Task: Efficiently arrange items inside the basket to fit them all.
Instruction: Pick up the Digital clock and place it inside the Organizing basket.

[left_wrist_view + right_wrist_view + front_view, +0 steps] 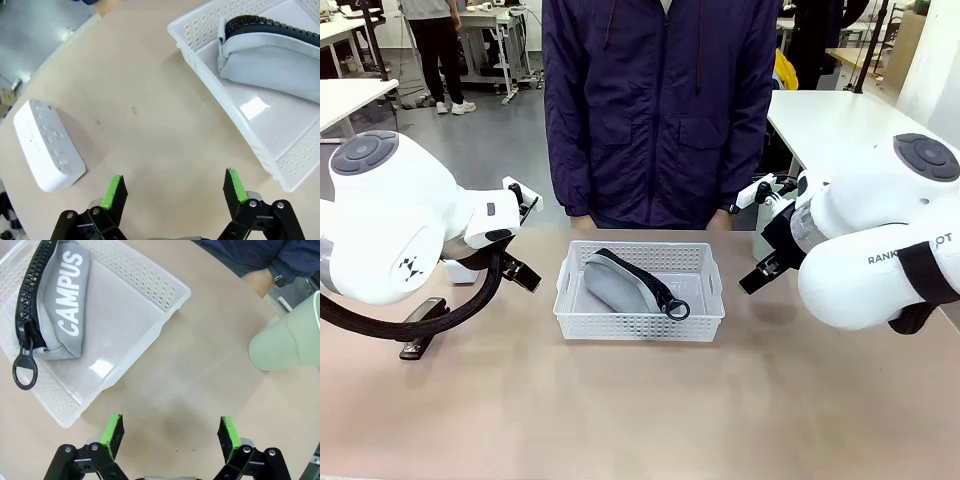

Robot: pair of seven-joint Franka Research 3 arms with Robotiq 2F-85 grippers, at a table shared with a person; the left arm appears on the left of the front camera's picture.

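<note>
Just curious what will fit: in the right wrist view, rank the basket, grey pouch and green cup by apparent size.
1. basket
2. grey pouch
3. green cup, but the frame edge crops it, so its place below the pouch is unsure.

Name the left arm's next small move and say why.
Probably swing the left gripper toward the white box and lower around it: its jaws are open and empty, the box lies on the table outside the basket, where the pouch leaves room.

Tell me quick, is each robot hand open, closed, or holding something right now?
Left hand: open, holding nothing.
Right hand: open, holding nothing.
</note>
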